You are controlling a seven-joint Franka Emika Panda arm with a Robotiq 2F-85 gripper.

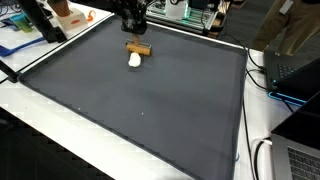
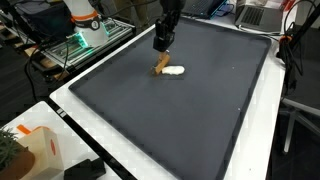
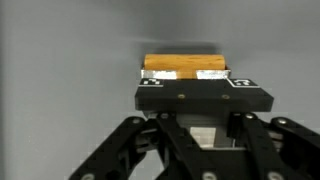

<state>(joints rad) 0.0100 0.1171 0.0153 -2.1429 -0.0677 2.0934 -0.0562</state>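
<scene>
At the near corner of the white bench (image 1: 60, 135) an open laptop (image 1: 300, 160) sat in an exterior view, a pale cable (image 1: 262, 152) curling just beside it. A dark mat (image 1: 150, 115) covered most of the bench from the near edge to the far one.

Well back on the mat, close to its far edge, a small white piece (image 1: 135, 60) lay flat. It was just beside the wooden roller (image 1: 140, 47), on the roller's nearer side; whether the two touched could not be told. The roller was held with its long side running along the far edge.

The pincer (image 1: 134, 39) stood straight down over the roller from above. Its jaws were drawn narrow and closed on the wood. In the wrist view the roller showed out beyond the two fingertips (image 3: 150, 86). Whether the roller was lifted clear of the mat could not be told in either exterior view.

Beyond the far edge stood lab clutter, among it a green-lit device (image 2: 78, 42)
</scene>
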